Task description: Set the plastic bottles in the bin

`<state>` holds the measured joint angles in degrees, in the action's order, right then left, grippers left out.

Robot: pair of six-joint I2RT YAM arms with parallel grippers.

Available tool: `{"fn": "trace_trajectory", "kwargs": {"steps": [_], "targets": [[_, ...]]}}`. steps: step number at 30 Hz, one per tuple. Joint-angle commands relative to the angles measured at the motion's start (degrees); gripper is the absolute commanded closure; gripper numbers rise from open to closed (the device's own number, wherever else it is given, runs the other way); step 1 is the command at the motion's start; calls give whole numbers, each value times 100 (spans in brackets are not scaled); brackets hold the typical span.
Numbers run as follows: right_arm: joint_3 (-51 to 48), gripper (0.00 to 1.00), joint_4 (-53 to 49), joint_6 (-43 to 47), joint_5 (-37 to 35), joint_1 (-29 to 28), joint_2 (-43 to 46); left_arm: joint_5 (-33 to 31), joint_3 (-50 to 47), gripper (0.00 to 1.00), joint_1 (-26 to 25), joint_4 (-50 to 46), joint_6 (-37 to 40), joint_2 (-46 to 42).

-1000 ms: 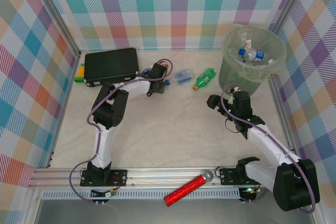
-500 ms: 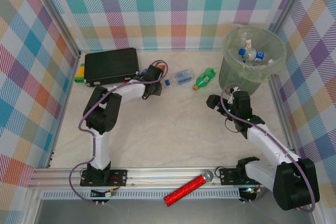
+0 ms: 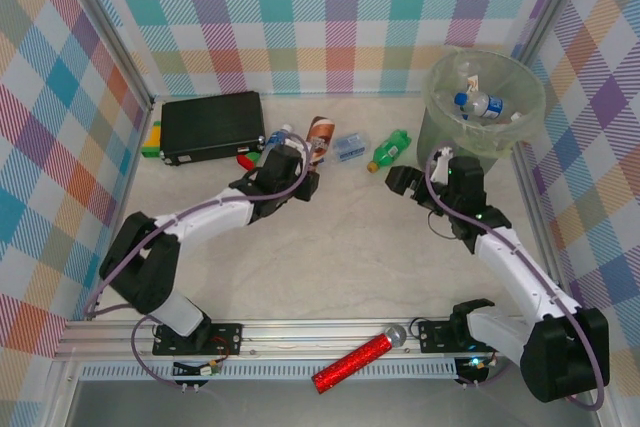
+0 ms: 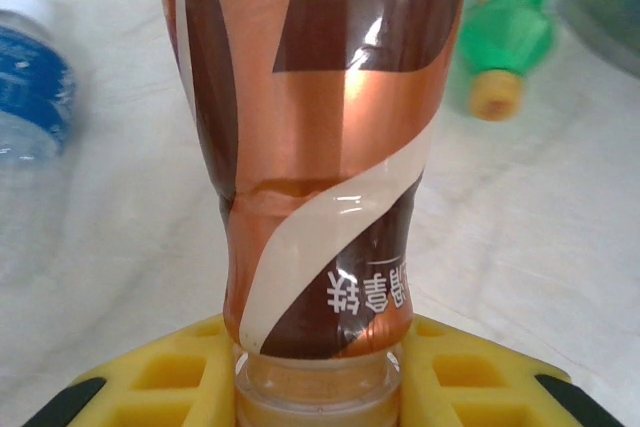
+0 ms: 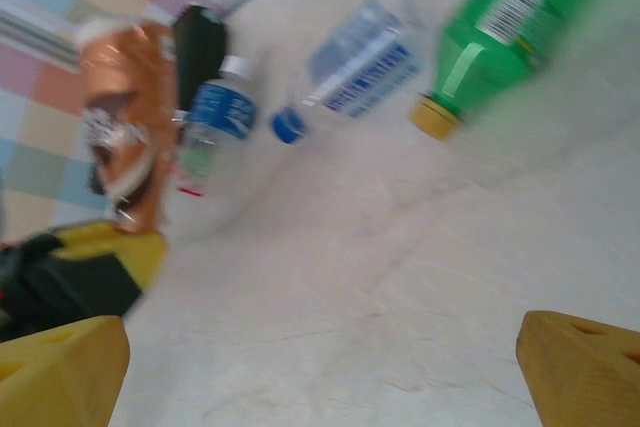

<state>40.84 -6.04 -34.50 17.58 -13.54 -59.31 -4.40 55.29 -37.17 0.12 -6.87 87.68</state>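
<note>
gripped brown bottle [image 4: 320,147], open table [image 3: 340,247] beside

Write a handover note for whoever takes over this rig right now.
Left gripper: jaws shut on the brown-labelled bottle at its neck, near the black case.
Right gripper: open, empty, beside the bin.
Done: at least one blue-capped bottle lies in the bin.
To do: bin the brown one, then the green bottle, the clear bottle beside it and the white-capped bottle by the case.

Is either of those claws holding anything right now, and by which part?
The left gripper holds the brown-and-copper labelled plastic bottle by its clear neck. The right gripper is open and holds nothing.
</note>
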Motion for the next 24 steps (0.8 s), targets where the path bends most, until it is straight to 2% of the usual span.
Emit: {"fn": "trace_trajectory", "kwargs": {"steps": [1,7,15,20,24], "targets": [[733,3,-641,273,922,-35,-129,377,-449,77,-227,557,-86,-636],[1887,12,-1503,200,1884,-59,-726,521,-826,77,-812,426,86,-1441],[3023,17,-2490,411,2331,-161,-1218,591,-1049,77,-1336,309,236,-1938],[3202,20,-2830,524,2216,-423,-1421,761,-1124,77,-1411,384,242,-2091],[3214,17,-2844,537,2030,-714,-1489,909,-1035,77,-1460,340,270,-2072]]}}
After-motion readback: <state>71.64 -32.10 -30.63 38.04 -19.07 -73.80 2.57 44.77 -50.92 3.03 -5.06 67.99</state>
